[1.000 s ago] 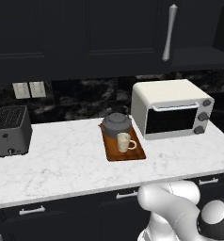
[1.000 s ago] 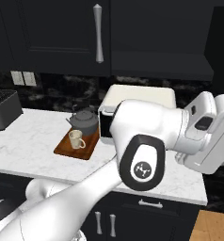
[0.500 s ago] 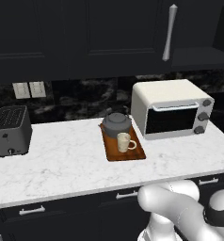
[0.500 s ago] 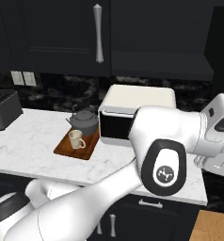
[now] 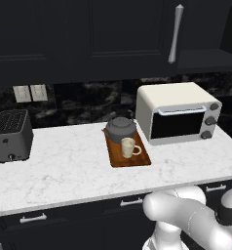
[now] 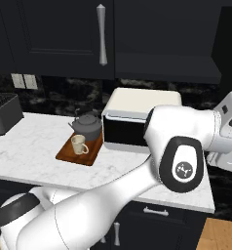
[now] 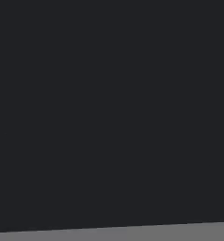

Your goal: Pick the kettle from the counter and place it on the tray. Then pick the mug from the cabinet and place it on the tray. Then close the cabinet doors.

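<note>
The dark grey kettle point(image 5: 121, 129) point(image 6: 88, 126) stands on the far end of the reddish-brown tray point(image 5: 137, 160) point(image 6: 69, 155). The cream mug point(image 5: 128, 147) point(image 6: 79, 144) stands in front of it on the same tray. The tray lies on the white counter point(image 5: 64, 171) point(image 6: 30, 141). One black cabinet door point(image 5: 137, 29) point(image 6: 64, 34) with a silver bar handle is shut. To its right the cabinet's dark shelf point(image 6: 176, 72) lies bare. My white hand point(image 6: 230, 124) sits at the right edge of the right base view, fingers out of frame. A flat black surface faces the hand view close up. Nothing is held.
A white toaster oven point(image 5: 179, 117) point(image 6: 132, 117) stands right of the tray. A grey toaster point(image 5: 10, 134) point(image 6: 3, 113) stands at the counter's left end. Black drawers with silver handles point(image 5: 132, 201) run under the counter. My bulky arm point(image 6: 176, 146) crosses the right base view.
My arm has swung further right across the right base view, and its elbow has shifted right in the left base view. Kettle, mug and tray have not moved.
</note>
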Robot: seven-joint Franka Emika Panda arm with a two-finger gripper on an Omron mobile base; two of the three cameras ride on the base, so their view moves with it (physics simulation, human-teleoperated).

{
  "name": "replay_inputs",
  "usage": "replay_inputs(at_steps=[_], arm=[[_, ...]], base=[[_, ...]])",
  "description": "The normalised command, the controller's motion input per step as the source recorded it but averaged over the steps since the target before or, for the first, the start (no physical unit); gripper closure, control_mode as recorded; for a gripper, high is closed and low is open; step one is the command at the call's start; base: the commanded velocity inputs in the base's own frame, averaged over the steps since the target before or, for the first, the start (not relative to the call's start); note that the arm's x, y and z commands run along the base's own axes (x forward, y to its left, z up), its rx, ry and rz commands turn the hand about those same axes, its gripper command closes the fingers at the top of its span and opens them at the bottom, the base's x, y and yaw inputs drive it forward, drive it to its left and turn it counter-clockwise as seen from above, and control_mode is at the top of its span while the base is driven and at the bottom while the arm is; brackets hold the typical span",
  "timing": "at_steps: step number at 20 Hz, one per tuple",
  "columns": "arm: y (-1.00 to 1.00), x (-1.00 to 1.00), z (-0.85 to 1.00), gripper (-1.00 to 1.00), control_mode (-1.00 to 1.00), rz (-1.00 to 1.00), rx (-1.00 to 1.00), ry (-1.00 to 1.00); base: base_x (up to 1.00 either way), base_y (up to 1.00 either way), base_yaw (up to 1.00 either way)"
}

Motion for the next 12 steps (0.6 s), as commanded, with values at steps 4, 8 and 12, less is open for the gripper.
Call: replay_inputs(at_steps=[4, 8, 12], arm=[[-0.04, 0.21, 0.0, -1.0, -1.0, 0.1, -0.01, 0.05], [0.01, 0.21, 0.0, -1.0, -1.0, 0.11, -0.04, 0.11], [0.25, 0.16, 0.0, -1.0, -1.0, 0.15, -0.08, 0.14]], base=[[0.0, 0.0, 0.0], [0.0, 0.0, 0.0], [0.0, 0.0, 0.0]])
